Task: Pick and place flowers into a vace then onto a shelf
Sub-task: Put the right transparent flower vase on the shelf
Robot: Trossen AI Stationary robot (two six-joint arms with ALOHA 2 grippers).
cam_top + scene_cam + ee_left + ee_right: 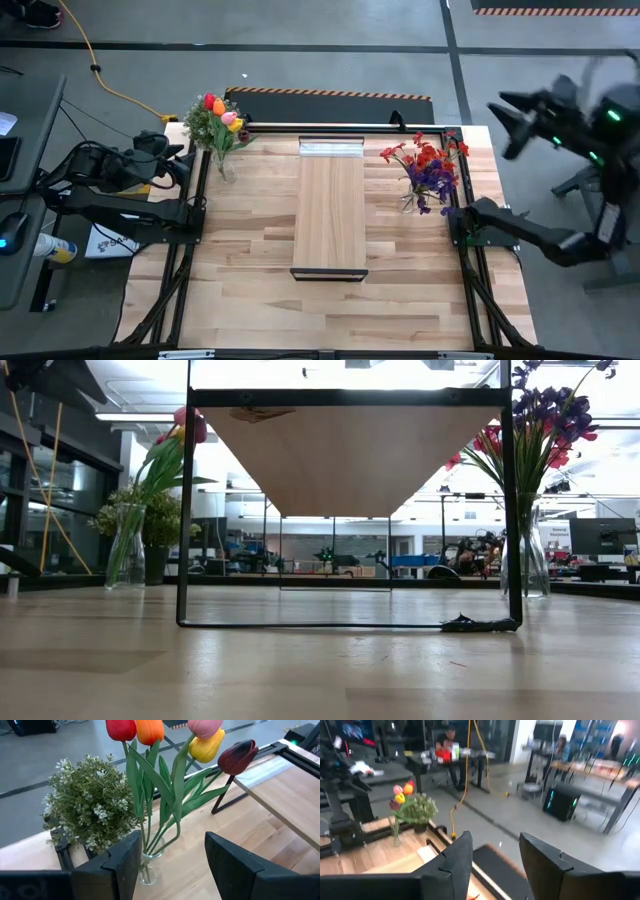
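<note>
Ahead, we note the clear glass vase of red, orange, yellow, pink and maroon tulips [172, 775] standing upright just beyond the left gripper [172, 865], its fingers parted and empty, while the right gripper [515, 120], also parted and empty, hangs well off the table.

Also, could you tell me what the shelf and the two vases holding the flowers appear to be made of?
The shelf looks like light, matte wood: grain lines run along its length, and a thin dark frame, probably metal, carries it. The left vase and the right vase look like clear glass: stems and background show through them. The tulips have a smooth, even sheen, likely plastic or fabric.
</note>
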